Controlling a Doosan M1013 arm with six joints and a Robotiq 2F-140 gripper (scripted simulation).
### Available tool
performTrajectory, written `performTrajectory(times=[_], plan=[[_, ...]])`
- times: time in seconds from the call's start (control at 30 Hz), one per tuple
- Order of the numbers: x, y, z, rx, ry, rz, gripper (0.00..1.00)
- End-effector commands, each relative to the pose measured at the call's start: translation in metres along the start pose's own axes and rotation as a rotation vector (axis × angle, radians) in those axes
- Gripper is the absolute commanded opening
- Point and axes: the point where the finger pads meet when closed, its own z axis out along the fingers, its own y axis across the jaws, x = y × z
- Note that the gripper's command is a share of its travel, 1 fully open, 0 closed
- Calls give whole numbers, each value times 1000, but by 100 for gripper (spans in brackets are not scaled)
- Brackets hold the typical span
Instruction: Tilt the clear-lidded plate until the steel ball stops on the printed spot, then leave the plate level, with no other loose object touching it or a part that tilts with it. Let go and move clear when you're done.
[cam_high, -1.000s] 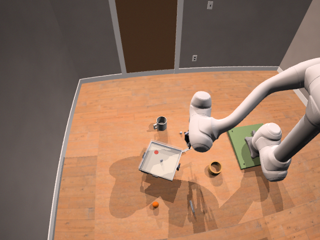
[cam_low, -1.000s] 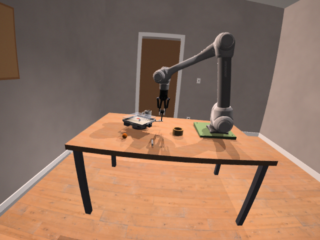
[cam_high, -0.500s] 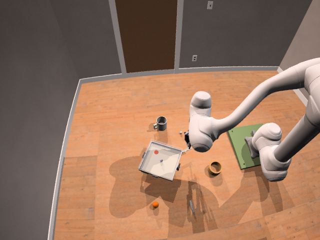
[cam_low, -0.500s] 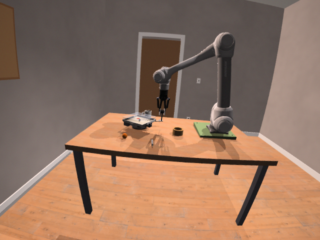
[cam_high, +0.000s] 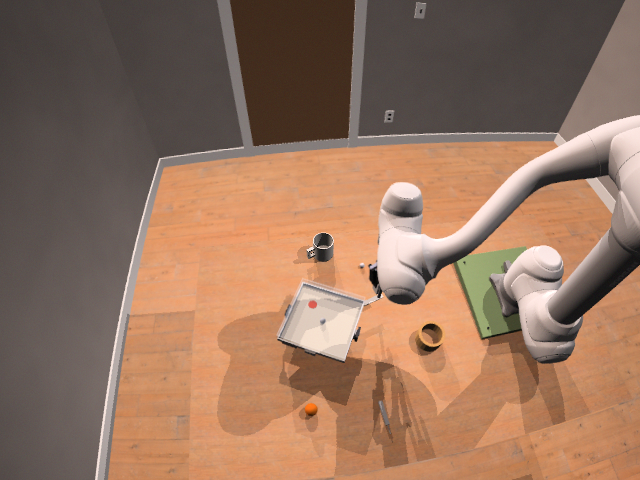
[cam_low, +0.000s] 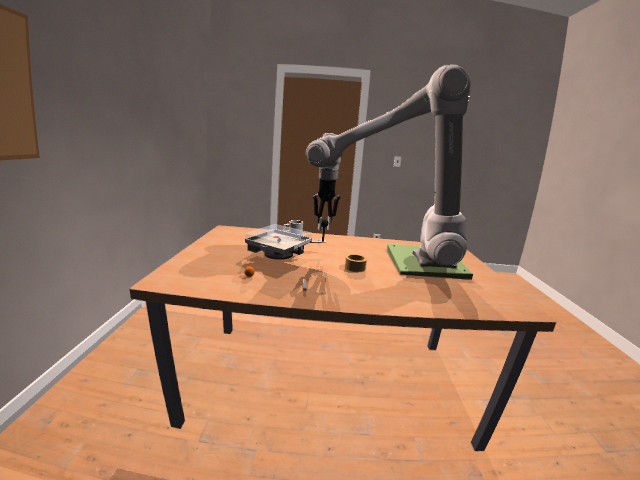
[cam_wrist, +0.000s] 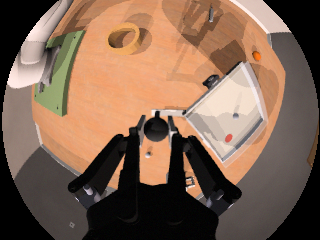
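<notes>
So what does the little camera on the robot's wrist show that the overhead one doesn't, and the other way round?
Only the wrist view shows the gripper closed on a dark round knob beside the plate's corner; from above the arm hides it.

Only the top view shows the whole grey mug, the door and most of the white arm.

Both show the clear-lidded plate, its steel ball lying apart from the red spot, the yellow ring, the orange ball and the green base plate.

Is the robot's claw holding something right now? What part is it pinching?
Yes. The gripper is shut on the dark round knob at the top of the thin handle that sticks out from a corner of the clear-lidded plate.
</notes>
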Motion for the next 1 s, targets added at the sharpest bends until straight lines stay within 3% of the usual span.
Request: performTrajectory(times=[0.0,0.97], plan=[[-5,1,-3,2,-2,-2,0],[-7,1,-4,2,-2,-2,0]])
